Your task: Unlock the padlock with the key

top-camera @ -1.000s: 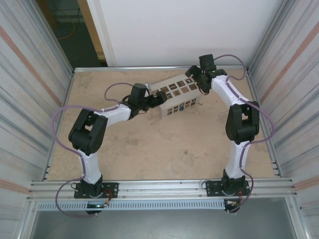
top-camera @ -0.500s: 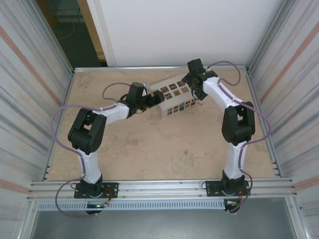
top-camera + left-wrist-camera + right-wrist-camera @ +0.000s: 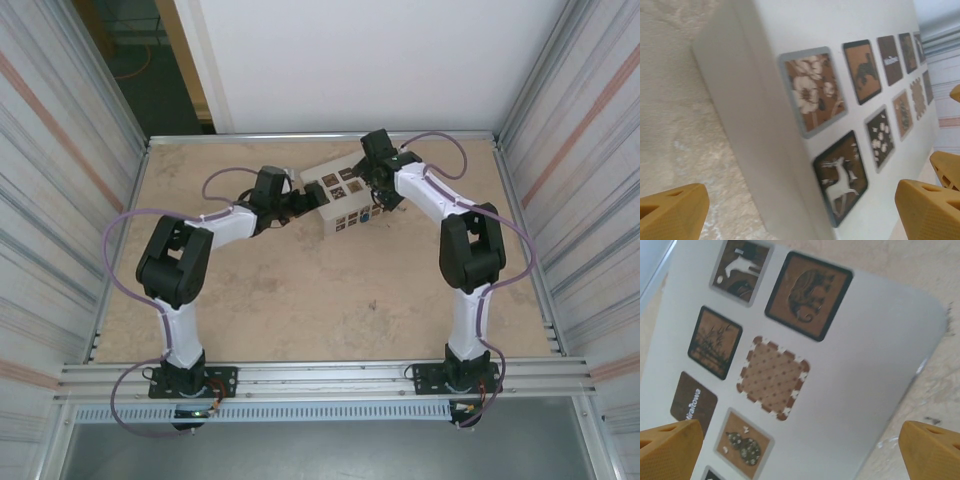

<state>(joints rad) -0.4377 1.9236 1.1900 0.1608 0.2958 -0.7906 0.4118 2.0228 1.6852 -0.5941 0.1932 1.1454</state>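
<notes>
Tan table is bare in front. Farther on, the blue padlock is seen on the near face of the white box. At the box ends, the left gripper and right gripper are held wide open and empty. The key cannot be made out. This is judged an approach step, and the box must be gripped next.
</notes>
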